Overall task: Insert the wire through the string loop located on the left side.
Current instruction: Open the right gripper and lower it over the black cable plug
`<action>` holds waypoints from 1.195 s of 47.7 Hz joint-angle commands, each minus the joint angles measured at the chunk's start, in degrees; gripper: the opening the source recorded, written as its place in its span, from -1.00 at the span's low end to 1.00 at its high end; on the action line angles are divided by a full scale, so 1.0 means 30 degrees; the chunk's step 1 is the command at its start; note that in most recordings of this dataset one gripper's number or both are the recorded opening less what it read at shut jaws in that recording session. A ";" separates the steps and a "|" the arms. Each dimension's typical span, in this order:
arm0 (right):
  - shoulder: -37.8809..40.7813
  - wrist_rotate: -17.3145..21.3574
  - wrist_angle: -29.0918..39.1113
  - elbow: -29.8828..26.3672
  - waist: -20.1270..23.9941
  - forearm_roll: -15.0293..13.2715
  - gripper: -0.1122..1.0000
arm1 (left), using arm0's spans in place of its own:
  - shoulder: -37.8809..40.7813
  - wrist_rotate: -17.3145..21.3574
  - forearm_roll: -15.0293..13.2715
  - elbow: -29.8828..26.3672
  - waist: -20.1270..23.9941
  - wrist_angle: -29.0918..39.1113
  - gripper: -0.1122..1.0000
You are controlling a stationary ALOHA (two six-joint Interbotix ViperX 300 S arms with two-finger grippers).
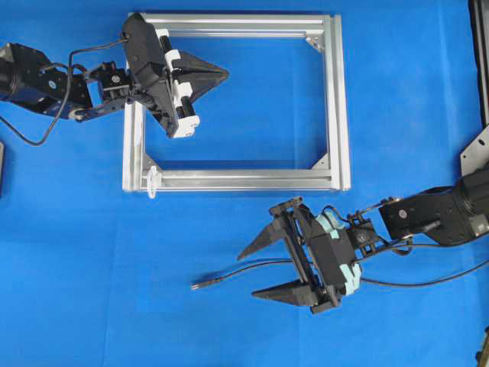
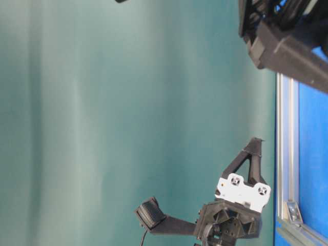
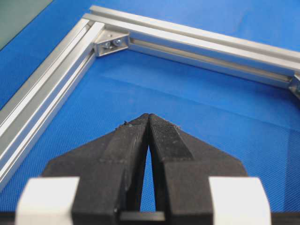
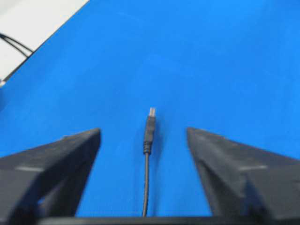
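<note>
Right gripper [image 1: 263,269]: jaws spread wide, holding nothing, straddling the wire low over the tabletop.
Wire [image 1: 252,270]: thin black cable lying on the blue tabletop [image 1: 229,329], running in from the right edge, passing between the open jaws, with its plug tip [image 1: 197,285] pointing left, beyond the fingertips.
Wrist view of the wire: the plug [image 4: 149,126] sits centred between the two fingers, its metallic point ahead of them, touching neither.
Step in hand, as I judge it: closing on the wire near its plug.
Grip advice: pinch just behind the plug, so a short stiff length sticks out in front; a grip far back would let the tip droop and wander.
Centring: keep the cable midway between the fingers as they close, or one finger may push it sideways on the cloth.
Left gripper [image 1: 221,74]: jaws pressed together, empty, hanging inside the upper left part of the aluminium frame [image 1: 340,99].
String loop [image 1: 152,181]: a small whitish piece at the frame's lower left corner seems to be it; too small to be sure, and well apart from the plug.
Approach advice: carry the tip level toward that corner, aimed squarely at the opening.
</note>
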 commanded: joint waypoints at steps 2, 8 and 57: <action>-0.0381 0.0088 -0.0088 -0.0352 0.0088 0.0088 0.84 | -0.0615 0.0000 0.0059 -0.0146 0.0029 -0.0117 -0.80; -0.0146 0.0205 -0.0205 -0.0381 0.0088 0.0146 0.74 | -0.0615 0.0000 0.0029 -0.0146 0.0029 -0.0146 -0.80; 0.4600 0.1289 -0.0938 -0.2637 0.0146 0.1875 0.64 | -0.0615 -0.0029 0.0059 -0.0117 0.0029 -0.0059 -0.80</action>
